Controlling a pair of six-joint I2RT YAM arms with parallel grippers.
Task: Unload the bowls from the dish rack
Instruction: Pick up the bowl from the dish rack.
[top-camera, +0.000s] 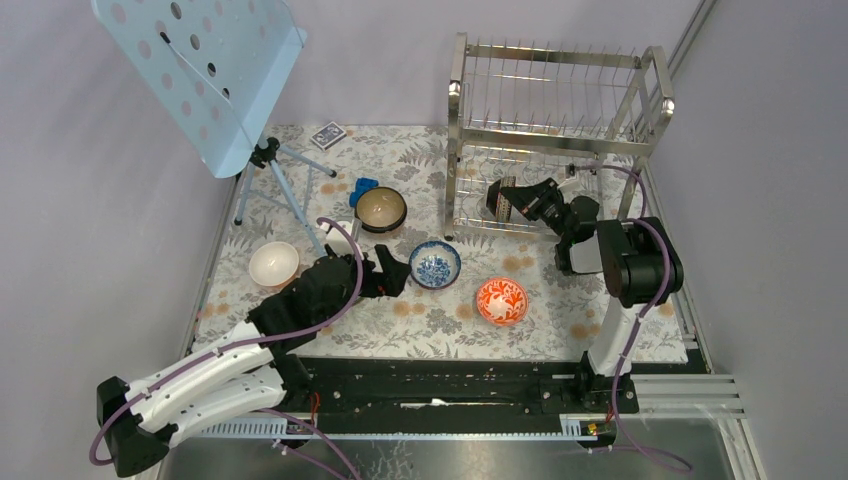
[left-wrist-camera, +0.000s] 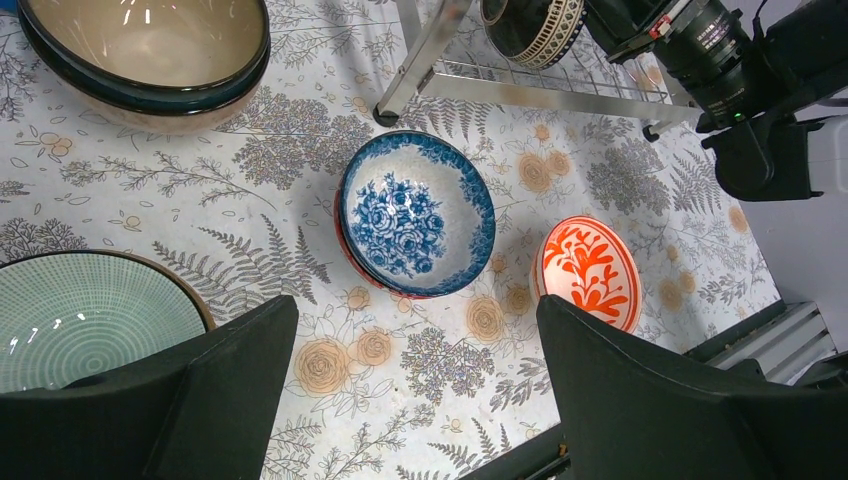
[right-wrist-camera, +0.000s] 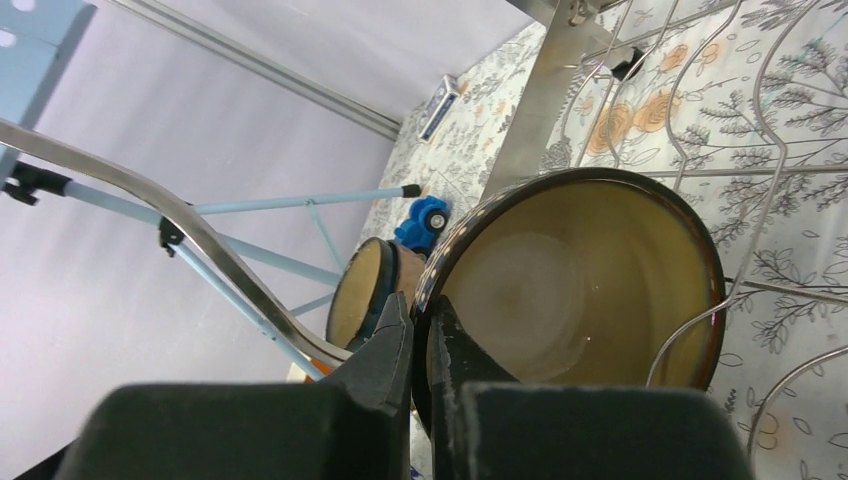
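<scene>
Though its rim is half hidden, the right hand (right-wrist-camera: 420, 315) clamps the dark bowl (right-wrist-camera: 580, 280) — left hand (left-wrist-camera: 415, 305) splayed.

1. I'm driving a robot lab cell here, not a real kitchen: bare lilac walls (top-camera: 400, 60) close in behind and on both sides of the dish rack (top-camera: 555, 130).
2. In front of the dish rack, the left arm (top-camera: 200, 385) and the right arm (top-camera: 635, 265) are bolted to a black base rail (top-camera: 440, 385), trailing purple cables (top-camera: 340, 290).
3. Left of the dish rack stands a pale blue perforated music stand (top-camera: 200, 70), an odd prop.
4. Under the dish rack, a floral tablecloth (top-camera: 430, 320) is the only homely touch.
</scene>
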